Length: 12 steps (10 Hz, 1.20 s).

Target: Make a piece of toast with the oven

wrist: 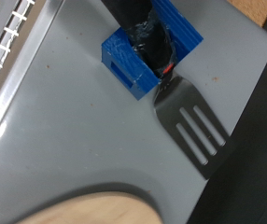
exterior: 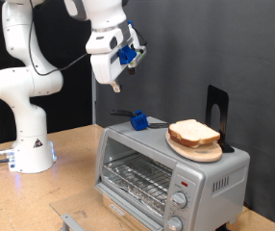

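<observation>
**Gripper hangs above the oven roof, bread waiting to one side**

Black backdrop and a pale wooden table frame our scene, with the oven standing towards the exterior view's bottom right, its glass door folded down open in front of the wire rack. On its roof we see a round wooden plate carrying the piece of toast, with a black stand upright just behind it.

Our gripper hovers in the air well above the roof, holding nothing. We cannot tell from either view whether its fingers are parted or closed.

From the gripper, the bread lies down and towards the exterior view's right, well apart. Nearly below the gripper rests a spatula, its blue handle block lying on the roof, between the gripper's drop line and the plate. In the wrist view the slotted blade extends away from the blue block, so the tool's long axis runs across the oven top; the plate's rim shows at the frame's edge.

The slice lies flat, roughly square, so it has no marked long axis; one corner points towards the exterior view's bottom.
</observation>
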### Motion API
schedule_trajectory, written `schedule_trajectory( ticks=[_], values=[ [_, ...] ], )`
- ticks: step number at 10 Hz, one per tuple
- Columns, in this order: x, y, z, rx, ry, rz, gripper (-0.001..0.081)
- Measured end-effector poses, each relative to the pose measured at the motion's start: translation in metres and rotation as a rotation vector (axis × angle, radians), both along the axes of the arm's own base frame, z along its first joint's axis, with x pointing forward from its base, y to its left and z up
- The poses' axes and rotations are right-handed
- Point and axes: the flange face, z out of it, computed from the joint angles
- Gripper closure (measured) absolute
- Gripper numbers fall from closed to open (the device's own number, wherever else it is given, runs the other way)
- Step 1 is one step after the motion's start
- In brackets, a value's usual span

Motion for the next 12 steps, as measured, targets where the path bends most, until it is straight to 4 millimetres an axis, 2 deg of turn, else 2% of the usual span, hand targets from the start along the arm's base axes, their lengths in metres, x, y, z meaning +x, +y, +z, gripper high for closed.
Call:
schedule_trajectory(
  ticks=[2, 5, 6, 9, 12],
  values=[
    [-0.006, 0.016, 0.013, -0.015, -0.111, 0.196, 0.0006],
    [-0.032, 0.044, 0.049, -0.126, -0.25, 0.446, 0.0006],
    [-0.038, 0.05, 0.055, -0.174, -0.268, 0.502, 0.0006],
    [-0.037, 0.047, 0.046, -0.126, -0.305, 0.467, 0.0006],
    [-0.051, 0.046, 0.044, -0.124, -0.396, 0.56, 0.0006]
  ],
)
